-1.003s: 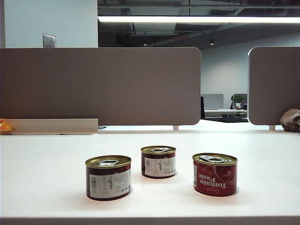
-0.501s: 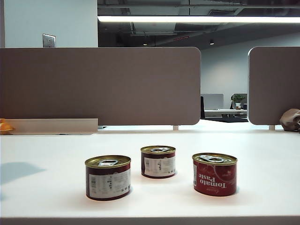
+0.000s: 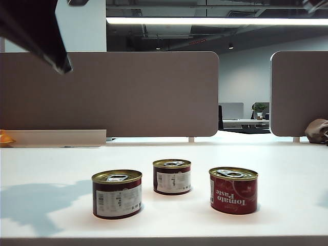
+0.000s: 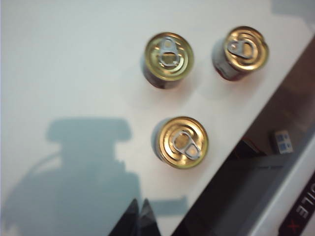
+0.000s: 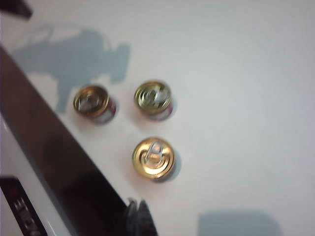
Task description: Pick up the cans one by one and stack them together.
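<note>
Cans first: three of them stand upright on the white counter (image 3: 287, 174), all apart from one another and none stacked yet. From the exterior view, the left can (image 3: 117, 194) sits nearest the front edge with its white text panel facing you, the middle can (image 3: 172, 177) stands a little farther back, and the right can (image 3: 233, 190) shows its red label upside down. Gold pull-tab lids face up on all three.

Your left hand (image 4: 139, 216) hangs high above the counter on the left side, its two fingers pressed together at the tips, holding nothing. Your right hand (image 5: 139, 216) is likewise high above the right side, fingers together and empty. In the exterior view the dark fingers of the left hand show at the top left corner; the right hand's fingers are seen only from their own wrist camera.

The step in hand looks like the approach for the first pick, so spread the fingers before you descend; closed tips would only knock a lid. Choose the can closest to whichever hand you use: the left can for the left hand, the right can for the right. Come straight down over the lid's centre and take the can across its sides, below the rim, so it stays level. Keep the other arm well clear. The cans are near enough together that a wide finger could nudge a neighbour, so turn the wrist to put the fingers on the open sides.
</note>
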Controlling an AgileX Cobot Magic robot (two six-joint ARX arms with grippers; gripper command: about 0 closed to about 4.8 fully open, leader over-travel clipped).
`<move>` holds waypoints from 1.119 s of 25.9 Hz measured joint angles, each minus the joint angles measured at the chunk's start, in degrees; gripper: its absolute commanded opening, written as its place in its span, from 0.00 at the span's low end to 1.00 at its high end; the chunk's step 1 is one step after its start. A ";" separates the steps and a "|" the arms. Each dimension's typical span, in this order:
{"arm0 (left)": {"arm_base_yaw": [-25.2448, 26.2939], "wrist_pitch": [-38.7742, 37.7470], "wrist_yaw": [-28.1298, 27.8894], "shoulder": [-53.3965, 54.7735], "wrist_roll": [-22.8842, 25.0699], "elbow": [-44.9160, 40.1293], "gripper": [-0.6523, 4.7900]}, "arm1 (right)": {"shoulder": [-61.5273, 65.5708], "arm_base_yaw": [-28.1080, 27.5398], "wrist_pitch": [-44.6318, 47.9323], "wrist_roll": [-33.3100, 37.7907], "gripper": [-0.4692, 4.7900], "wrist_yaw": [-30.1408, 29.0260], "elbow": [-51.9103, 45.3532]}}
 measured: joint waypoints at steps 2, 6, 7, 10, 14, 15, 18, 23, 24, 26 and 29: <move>-0.17 1.11 -0.11 0.00 0.02 -1.40 0.11 | 3.04 5.14 -0.04 -0.13 0.09 5.16 -0.07; -0.13 -0.42 -2.54 0.02 0.02 -3.54 0.11 | 8.96 12.37 0.07 -0.13 0.09 12.11 -0.11; -0.09 -0.42 -2.60 0.00 0.02 -3.74 0.11 | 10.69 13.53 0.24 -0.13 0.09 13.11 -0.07; -0.31 -0.57 -2.47 0.00 0.02 -4.11 0.11 | 16.04 14.71 0.98 -0.15 0.23 15.69 -0.24; -0.26 -0.90 -2.49 -0.04 0.02 -4.15 0.11 | 24.57 14.60 4.09 -0.17 0.39 15.80 -0.31; -0.26 -1.03 -2.49 -0.02 0.02 -4.15 0.11 | 25.27 14.60 4.13 -0.15 0.48 15.47 -0.33; -0.11 -1.46 -3.21 -0.07 0.04 -4.15 0.11 | 28.74 14.62 6.21 -0.13 0.68 11.65 -0.24; -0.11 -1.68 -3.76 -0.07 0.04 -4.15 0.11 | 30.51 14.64 9.90 -0.13 0.72 10.32 -0.31; -0.11 -1.73 -3.85 -0.09 0.04 -4.15 0.11 | 30.82 14.64 10.53 -0.15 0.72 10.23 -0.31; -0.11 -1.86 -4.85 -0.09 0.02 -4.15 0.11 | 32.50 14.67 12.24 -0.11 0.72 10.16 -0.11; -0.11 -2.36 -5.03 -0.09 0.02 -4.15 0.11 | 35.01 14.67 12.72 -0.11 0.73 10.03 -0.09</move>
